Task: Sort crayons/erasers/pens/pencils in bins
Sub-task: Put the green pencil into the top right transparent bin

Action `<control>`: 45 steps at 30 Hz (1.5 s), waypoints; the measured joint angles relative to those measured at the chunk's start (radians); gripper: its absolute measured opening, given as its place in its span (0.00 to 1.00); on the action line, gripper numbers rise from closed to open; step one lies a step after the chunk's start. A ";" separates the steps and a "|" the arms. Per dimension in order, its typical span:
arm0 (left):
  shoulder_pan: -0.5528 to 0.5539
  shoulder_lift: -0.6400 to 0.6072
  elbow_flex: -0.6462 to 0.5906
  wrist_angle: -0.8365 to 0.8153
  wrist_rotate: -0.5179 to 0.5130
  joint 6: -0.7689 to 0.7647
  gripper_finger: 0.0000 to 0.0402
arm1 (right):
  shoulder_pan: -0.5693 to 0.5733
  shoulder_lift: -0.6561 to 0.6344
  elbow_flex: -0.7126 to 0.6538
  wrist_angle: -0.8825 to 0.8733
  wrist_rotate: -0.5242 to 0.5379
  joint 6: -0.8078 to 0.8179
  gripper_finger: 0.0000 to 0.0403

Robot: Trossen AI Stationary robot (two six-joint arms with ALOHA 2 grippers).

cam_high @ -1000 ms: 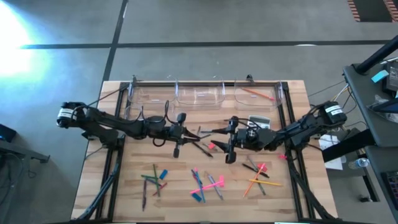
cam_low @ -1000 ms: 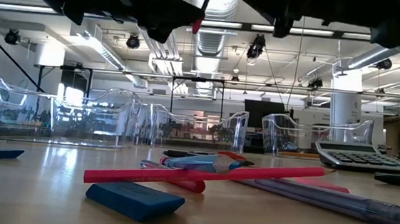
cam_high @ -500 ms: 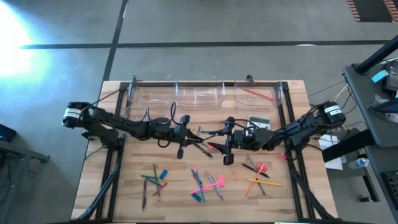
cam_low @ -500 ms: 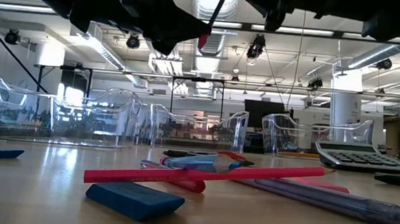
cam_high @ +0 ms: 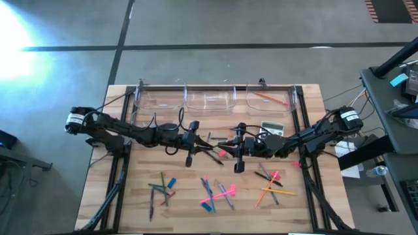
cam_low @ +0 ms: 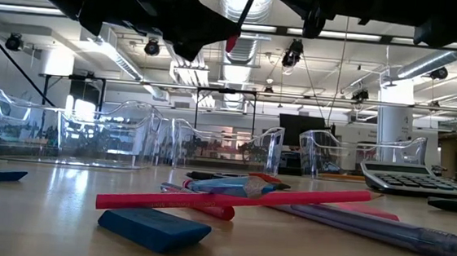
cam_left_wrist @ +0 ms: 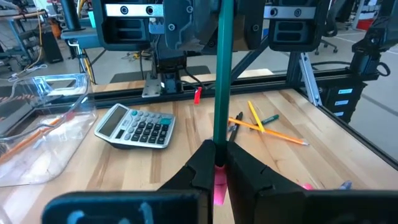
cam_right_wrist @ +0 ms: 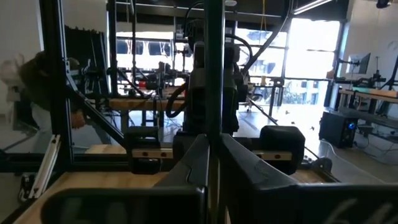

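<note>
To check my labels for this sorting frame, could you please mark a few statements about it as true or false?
1. The left gripper has its jaws shut on a green pencil. True.
2. The right gripper hangs with its jaws wide open and empty. False: its jaws close on a thin stick, seemingly the same pencil.
3. The calculator lies inside a bin. False: it lies flat on the table, outside every bin.
4. An orange pencil lies in the right-hand bin at the table's far edge. True.
</note>
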 joint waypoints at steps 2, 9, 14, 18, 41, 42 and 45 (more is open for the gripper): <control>0.000 0.000 0.000 0.000 0.000 0.000 0.02 | 0.000 0.000 0.000 0.000 0.000 -0.003 0.04; 0.000 0.000 0.000 0.000 0.000 -0.039 0.05 | 0.000 0.000 0.000 0.001 0.000 -0.014 0.03; 0.003 0.000 0.000 -0.002 -0.006 -0.055 0.18 | -0.002 -0.001 0.000 -0.023 0.007 -0.019 0.03; 0.003 0.000 -0.007 -0.003 -0.036 -0.047 0.33 | -0.002 -0.001 -0.001 -0.043 0.034 -0.019 0.03; 0.013 -0.116 -0.020 -0.151 -0.184 0.008 0.51 | -0.287 -0.222 0.392 -1.747 0.684 0.184 0.03; 0.013 -0.116 -0.021 -0.151 -0.183 0.008 0.51 | -0.330 -0.219 0.421 -1.824 0.672 0.185 0.03; 0.013 -0.116 -0.021 -0.152 -0.182 0.008 0.51 | -0.465 -0.213 0.461 -1.911 0.563 0.121 0.03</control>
